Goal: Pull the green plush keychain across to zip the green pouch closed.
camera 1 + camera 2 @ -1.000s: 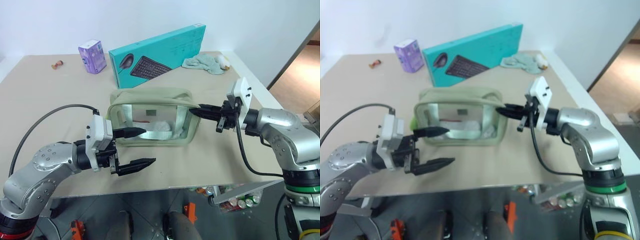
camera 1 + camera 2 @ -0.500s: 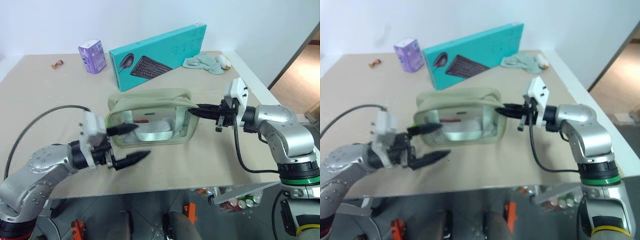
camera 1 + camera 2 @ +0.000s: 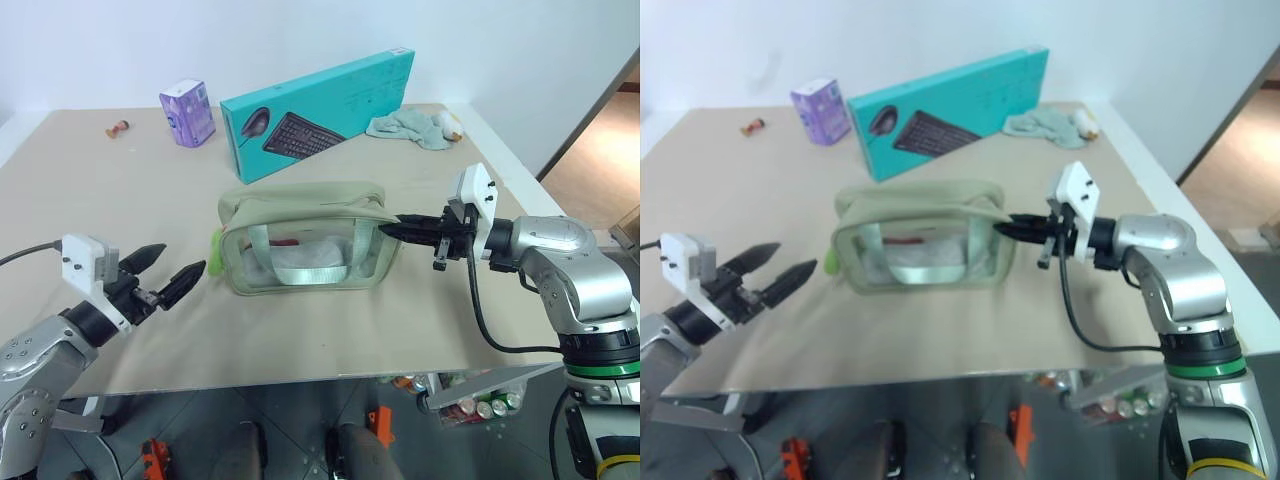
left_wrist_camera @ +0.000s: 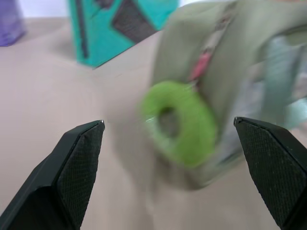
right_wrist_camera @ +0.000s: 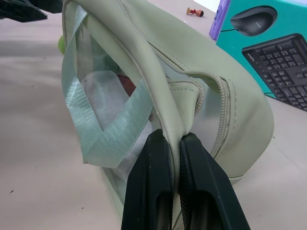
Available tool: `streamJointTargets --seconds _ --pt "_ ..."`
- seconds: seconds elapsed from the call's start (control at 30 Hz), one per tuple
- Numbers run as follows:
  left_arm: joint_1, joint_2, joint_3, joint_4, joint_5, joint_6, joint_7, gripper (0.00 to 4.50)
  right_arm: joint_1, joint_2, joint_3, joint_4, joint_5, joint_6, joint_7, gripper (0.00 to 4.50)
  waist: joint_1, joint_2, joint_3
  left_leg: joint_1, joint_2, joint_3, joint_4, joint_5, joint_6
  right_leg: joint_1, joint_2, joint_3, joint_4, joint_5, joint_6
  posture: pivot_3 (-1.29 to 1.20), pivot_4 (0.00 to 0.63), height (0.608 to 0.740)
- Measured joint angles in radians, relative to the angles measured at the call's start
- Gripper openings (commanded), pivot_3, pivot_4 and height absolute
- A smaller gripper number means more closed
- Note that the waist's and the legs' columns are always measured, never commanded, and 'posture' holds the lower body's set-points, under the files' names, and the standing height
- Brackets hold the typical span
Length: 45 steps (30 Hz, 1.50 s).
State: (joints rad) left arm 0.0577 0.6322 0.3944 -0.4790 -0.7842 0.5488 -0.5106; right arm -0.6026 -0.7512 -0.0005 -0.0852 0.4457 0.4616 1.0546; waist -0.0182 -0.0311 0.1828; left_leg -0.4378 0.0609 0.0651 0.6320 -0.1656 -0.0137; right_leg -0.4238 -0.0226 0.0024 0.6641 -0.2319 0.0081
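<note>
Green plush keychain [image 4: 184, 122] probably hung at green pouch's [image 3: 300, 205] end; our left gripper [image 3: 168, 270] gaped nearby, right gripper [image 3: 392, 229] pinched its opposite edge.

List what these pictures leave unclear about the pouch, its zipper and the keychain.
- Green plush keychain: blurred in the left wrist view; in the left eye view, only a sliver past the green pouch's end. How its cord attaches cannot be made out.
- Zipper: whether it is shut along the top is too small to tell in the eye views.
- Pouch contents: something white, a red bit; straps and glare hide the rest.
- Right gripper: pinches a fold; the pouch beyond is cut off.
</note>
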Motion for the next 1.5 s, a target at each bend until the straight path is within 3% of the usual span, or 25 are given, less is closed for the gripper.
streamJointTargets --seconds 0.27,0.53,0.73,1.0,1.27,1.5 --pt "-0.079 -0.035 -0.113 0.09 0.106 -0.064 -0.049 4.5 -0.001 0.0 0.0 0.001 -0.001 0.0 0.003 0.03 0.0 0.0 0.0 -0.001 0.001 0.002 -0.001 0.0 0.0 -0.001 0.001 0.0 0.0 0.0 0.0 0.0 0.15 0.74" --pt "-0.101 -0.035 -0.157 0.15 0.158 -0.094 -0.111 2.1 -0.001 0.0 0.0 0.0 -0.001 0.008 -0.001 0.0 0.0 0.0 0.0 -0.001 0.001 0.002 -0.001 0.0 0.0 -0.001 0.001 0.0 0.0 0.0 0.0 0.0 0.15 0.74" --pt "-0.109 -0.038 -0.16 0.186 0.194 -0.114 -0.127 0.05 -0.001 0.0 0.0 0.0 -0.001 0.009 -0.004 0.0 0.0 0.0 0.0 -0.001 0.001 0.002 -0.001 0.0 0.0 -0.001 0.001 0.0 0.0 0.001 0.0 0.0 0.15 0.74" --pt "-0.138 -0.035 -0.11 0.178 0.147 -0.106 -0.13 0.05 0.0 -0.009 0.0 -0.001 -0.001 0.002 0.008 0.0 0.0 0.0 0.0 -0.001 0.002 0.001 -0.001 0.0 0.0 -0.001 0.001 0.0 0.0 0.001 0.0 0.0 0.15 0.74" --pt "-0.323 0.024 -0.054 0.087 0.005 -0.006 -0.109 0.05 -0.001 -0.017 0.0 0.0 -0.004 -0.014 0.018 0.0 0.0 -0.001 0.0 -0.002 0.001 0.002 0.0 0.0 0.0 -0.001 0.001 0.0 0.0 0.001 0.001 0.0 0.15 0.74" --pt "-0.54 0.039 -0.18 0.036 -0.014 0.052 -0.105 0.05 -0.008 -0.021 0.001 0.009 -0.017 -0.026 0.034 0.0 -0.001 -0.001 0.0 -0.001 0.0 0.002 0.0 0.0 0.0 -0.001 0.002 0.001 0.0 0.004 0.007 0.0 0.15 0.74"
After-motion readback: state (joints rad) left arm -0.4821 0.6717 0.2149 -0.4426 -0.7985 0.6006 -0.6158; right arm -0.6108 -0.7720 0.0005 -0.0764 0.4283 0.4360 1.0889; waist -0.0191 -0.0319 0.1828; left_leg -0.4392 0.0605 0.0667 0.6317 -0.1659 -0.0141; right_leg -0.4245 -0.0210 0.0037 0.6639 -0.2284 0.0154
